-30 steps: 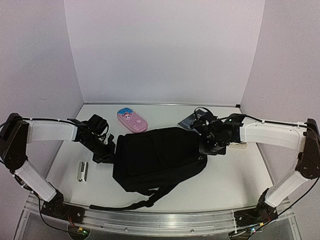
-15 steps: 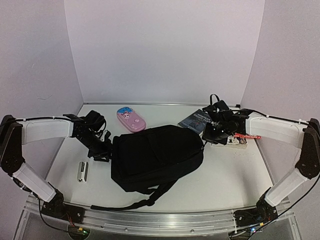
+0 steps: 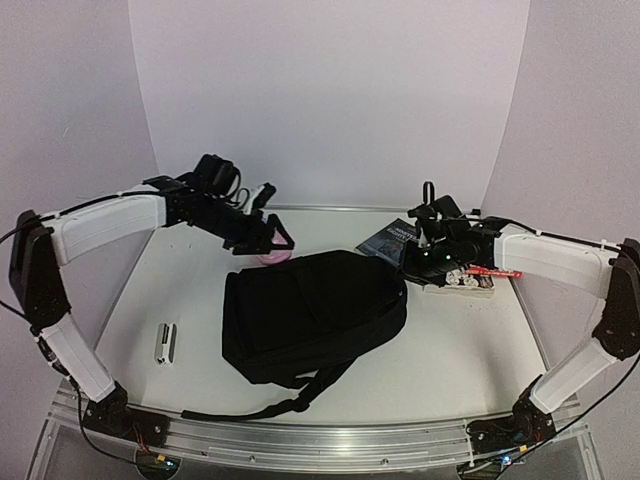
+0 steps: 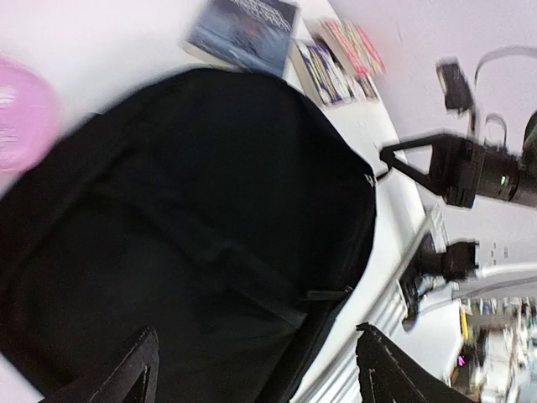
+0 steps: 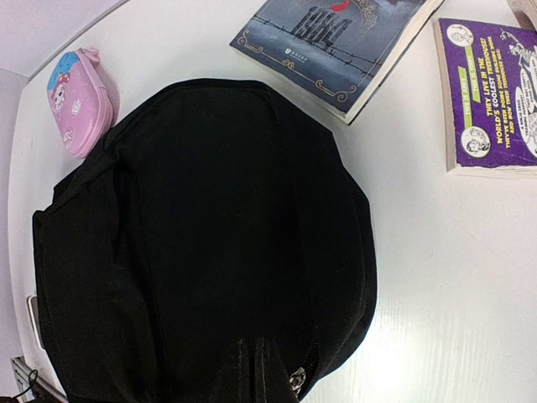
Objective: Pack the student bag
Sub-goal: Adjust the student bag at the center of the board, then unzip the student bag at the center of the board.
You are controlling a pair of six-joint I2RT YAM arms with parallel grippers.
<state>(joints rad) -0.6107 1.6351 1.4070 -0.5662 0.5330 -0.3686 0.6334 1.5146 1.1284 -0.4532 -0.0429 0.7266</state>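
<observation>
The surface (image 3: 470,360) is white and flat. Pale purple walls (image 3: 330,100) stand at its back and on both sides. A shiny metal rail (image 3: 300,436) runs along the near edge, where the two arms are fixed.

The big black bag (image 3: 315,315) lies flat in the middle of the surface. One strap (image 3: 260,405) trails out toward the rail.

The left gripper (image 4: 257,332) hangs in the air over the back left part of the bag. Its two fingers are spread wide and there is nothing between them. The right gripper (image 5: 254,365) is low at the right end of the bag. Its fingers are pressed together. They are dark against the dark cloth, so I cannot tell if they pinch a bit of the bag.

A pink pouch (image 5: 80,101) lies just behind the bag. From above, the left arm hides most of it. A dark blue book (image 5: 336,42) lies behind the bag on the right, and a purple book (image 5: 495,92) lies beside it, cut off at the picture's edge. From above, the right arm covers part of the books.

A small white thing (image 3: 165,341) lies left of the bag, well apart from it. It is too small to tell what it is. The left wrist picture is blurry.
</observation>
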